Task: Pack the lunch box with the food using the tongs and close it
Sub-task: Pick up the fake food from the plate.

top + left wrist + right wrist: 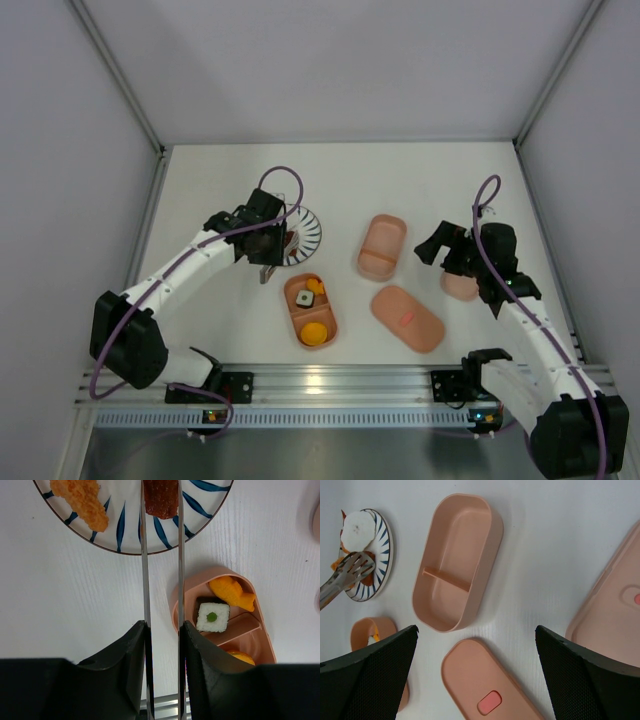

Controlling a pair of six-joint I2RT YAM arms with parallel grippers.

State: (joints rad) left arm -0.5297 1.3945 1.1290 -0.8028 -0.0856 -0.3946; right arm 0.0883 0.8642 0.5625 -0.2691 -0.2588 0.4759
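The packing looks partly done, from where I stand. The left gripper [163, 627] is clenched on the tongs [145, 570], pressing the two thin arms from outside, and the tongs reach out over the striped plate [115, 540]. A brown piece [161, 497] lies between the arms near their far end, though I cannot tell whether it is actually pinched. Just beside the plate sits the filled tray [235, 629], which holds a fish-shaped orange piece [232, 592], a rice roll [212, 616] and another orange piece [240, 656]. A fried orange piece [82, 500] and a white round slice [356, 527] wait on the plate. The empty tray [455, 540] has nothing in it. The lid with the red mark [470, 675] and the other lid [610, 615] lie loose on the table, apart from both trays. The right gripper [476, 630] hangs above them, spread wide and holding nothing. I judge that moving the rest of the food, stacking and closing are all yet to come.
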